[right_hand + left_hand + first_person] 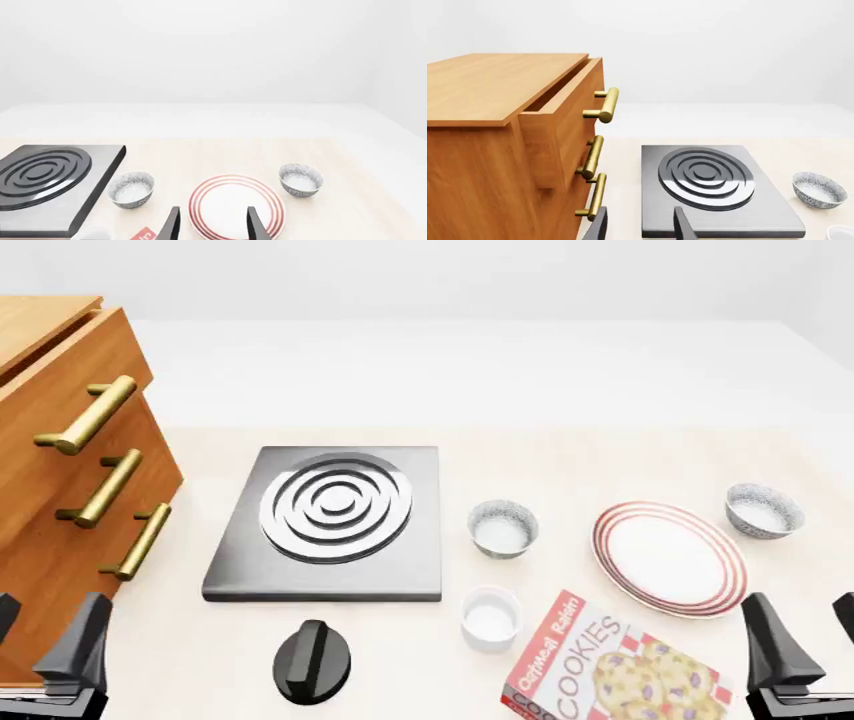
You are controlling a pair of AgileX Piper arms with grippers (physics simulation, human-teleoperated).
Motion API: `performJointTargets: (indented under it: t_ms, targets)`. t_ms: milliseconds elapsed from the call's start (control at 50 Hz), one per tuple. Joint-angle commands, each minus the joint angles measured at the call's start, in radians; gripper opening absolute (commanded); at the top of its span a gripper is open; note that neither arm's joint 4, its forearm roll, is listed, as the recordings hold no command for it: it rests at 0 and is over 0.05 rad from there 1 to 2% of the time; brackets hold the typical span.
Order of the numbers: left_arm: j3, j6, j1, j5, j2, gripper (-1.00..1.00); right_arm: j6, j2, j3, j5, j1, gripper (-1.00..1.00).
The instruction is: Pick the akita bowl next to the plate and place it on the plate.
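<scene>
Speckled grey bowl (763, 510) just ahead of right fingers (777, 650), spread wide, empty: reach forward, pinch rim, lift clear, lower onto plate (667, 558).

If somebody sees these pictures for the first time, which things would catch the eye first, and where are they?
Probably the wooden cabinet with brass handles at the far left, its top drawer slightly open, and beside it the grey stove with its ringed burner. On the right lies the red-ringed plate, with one speckled bowl by its far right edge and a twin between plate and stove. A cookie box lies at the near edge.
</scene>
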Motion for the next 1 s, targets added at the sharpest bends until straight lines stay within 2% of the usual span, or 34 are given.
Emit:
performJointTargets:
  t_ms: [20, 400, 680, 1000]
  targets:
    - [0.000, 0.000, 0.000, 0.000, 0.000, 1.00, -0.004, 0.002, -0.005, 0.005, 0.006, 1.00]
    - [0.000, 0.000, 0.000, 0.000, 0.000, 1.00, -0.003, 0.009, -0.007, 0.004, 0.004, 1.00]
    - [0.000, 0.000, 0.000, 0.000, 0.000, 1.00, -0.002, 0.054, -0.049, -0.009, 0.018, 1.00]
    - [0.000, 0.000, 0.000, 0.000, 0.000, 1.00, -0.007, 0.169, -0.084, -0.099, 0.021, 1.00]
